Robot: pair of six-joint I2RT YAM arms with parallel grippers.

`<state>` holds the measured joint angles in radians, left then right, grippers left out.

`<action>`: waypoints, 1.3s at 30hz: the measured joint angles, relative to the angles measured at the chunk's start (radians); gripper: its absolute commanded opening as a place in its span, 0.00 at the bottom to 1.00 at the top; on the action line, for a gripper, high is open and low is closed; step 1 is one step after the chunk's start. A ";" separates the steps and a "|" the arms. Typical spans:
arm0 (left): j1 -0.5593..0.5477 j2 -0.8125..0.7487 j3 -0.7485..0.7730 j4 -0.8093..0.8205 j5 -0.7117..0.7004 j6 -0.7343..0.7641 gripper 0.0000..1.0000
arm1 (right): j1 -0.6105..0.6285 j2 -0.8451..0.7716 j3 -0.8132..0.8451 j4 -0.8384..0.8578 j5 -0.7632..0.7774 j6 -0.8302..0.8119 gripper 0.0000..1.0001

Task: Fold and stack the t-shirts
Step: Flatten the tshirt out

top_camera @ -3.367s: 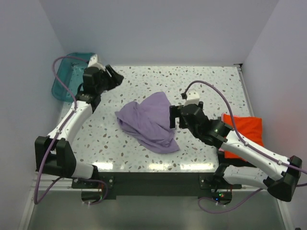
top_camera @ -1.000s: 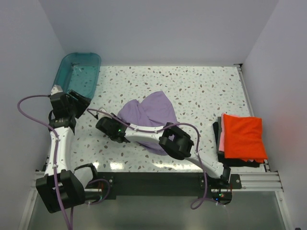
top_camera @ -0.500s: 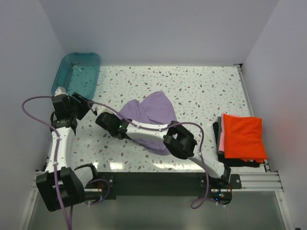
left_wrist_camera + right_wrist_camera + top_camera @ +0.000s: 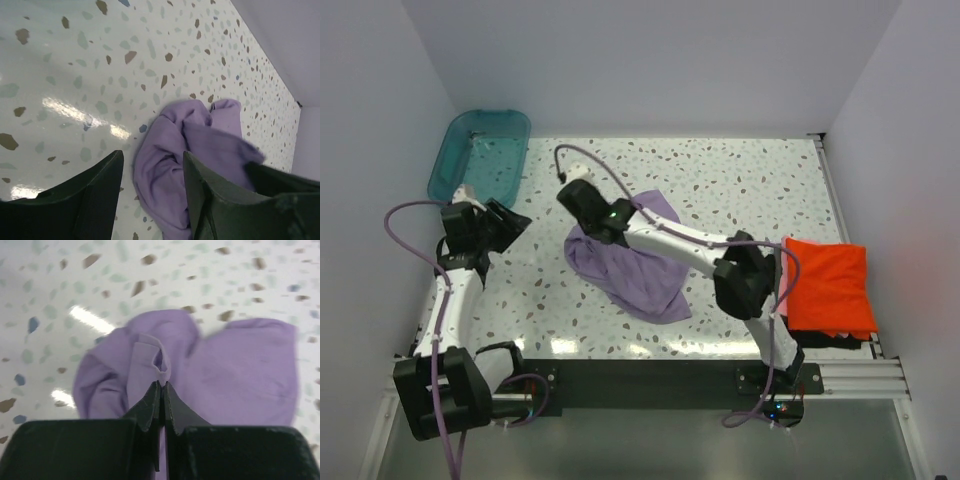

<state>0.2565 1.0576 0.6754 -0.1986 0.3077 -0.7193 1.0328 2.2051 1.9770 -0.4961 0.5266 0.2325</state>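
Note:
The lavender t-shirt (image 4: 642,275) lies crumpled in the middle of the table. My right gripper (image 4: 594,230) is stretched across to its far left part. In the right wrist view the right gripper (image 4: 163,384) is shut on a raised fold of the lavender t-shirt (image 4: 240,370). My left gripper (image 4: 516,222) hovers open over bare table to the left of the shirt, apart from it. In the left wrist view the left gripper (image 4: 152,162) is open, with the lavender t-shirt (image 4: 165,170) showing beyond the gap. The orange-red t-shirt (image 4: 828,285) lies folded at the right edge.
A teal tub (image 4: 480,150) stands at the back left corner, just behind the left arm. The folded orange-red shirt rests on pink and dark folded cloth (image 4: 779,290). The right arm's long link crosses above the lavender shirt. White walls close in three sides of the table (image 4: 750,180).
The right gripper has moved from the shirt's right edge to its far left part and shut on a fold there. The left gripper has shifted slightly toward the shirt.

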 measured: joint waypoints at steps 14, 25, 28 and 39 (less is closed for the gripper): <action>-0.512 0.174 -0.109 0.160 -0.032 -0.047 0.56 | -0.428 -0.782 -0.296 -0.052 0.176 0.047 0.00; -0.612 0.249 -0.046 0.189 -0.067 -0.029 0.59 | -0.505 -0.738 -0.294 -0.081 0.180 0.024 0.00; -0.637 0.283 -0.013 0.190 -0.110 -0.019 0.59 | -0.518 -0.729 -0.277 -0.085 0.171 0.024 0.00; -0.645 0.311 -0.013 0.209 -0.217 -0.018 0.62 | -0.560 -0.652 -0.101 -0.096 0.131 0.012 0.00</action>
<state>-0.3889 1.3689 0.6624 0.0101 0.0910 -0.7376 0.4732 1.5528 1.8759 -0.5919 0.6579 0.2443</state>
